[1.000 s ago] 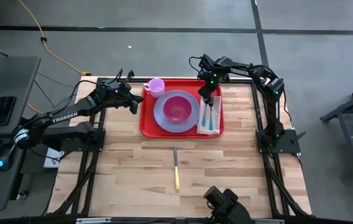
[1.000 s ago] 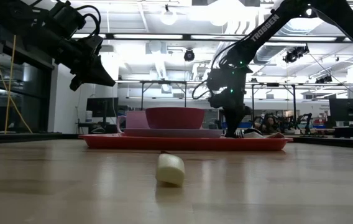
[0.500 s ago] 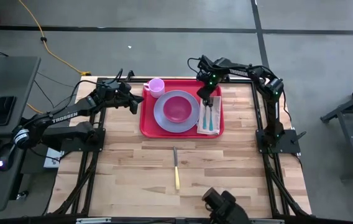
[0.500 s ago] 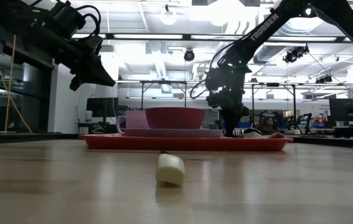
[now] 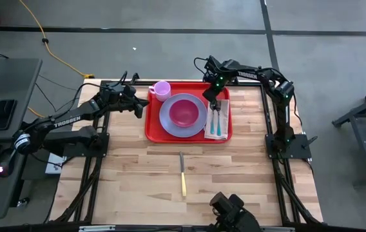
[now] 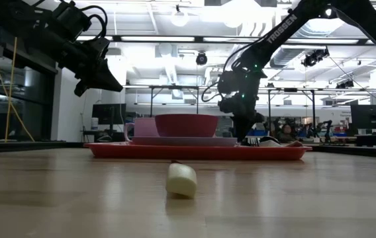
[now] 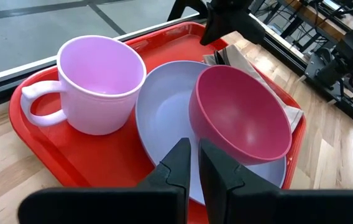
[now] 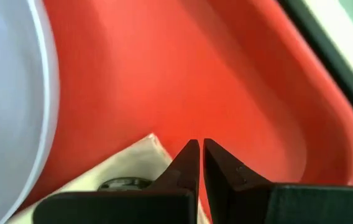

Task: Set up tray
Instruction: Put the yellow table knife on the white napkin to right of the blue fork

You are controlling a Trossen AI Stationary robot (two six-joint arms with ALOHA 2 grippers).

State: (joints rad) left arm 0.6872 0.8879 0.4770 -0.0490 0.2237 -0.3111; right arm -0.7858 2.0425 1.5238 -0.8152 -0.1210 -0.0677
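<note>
right gripper (image 5: 214,103): jaws closed, empty, over tray (image 5: 153,126) far corner | left gripper (image 5: 143,104): jaws nearly closed, empty, beside tray

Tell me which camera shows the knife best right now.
The high view: the knife lies whole on the bare table, well clear of the tray. The low view shows only its pale handle end, close and blurred. Neither wrist view shows it.

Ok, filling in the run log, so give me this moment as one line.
right hand: shut, over napkin on tray | left hand: empty, waiting beside tray | knife: on table, off tray
</note>
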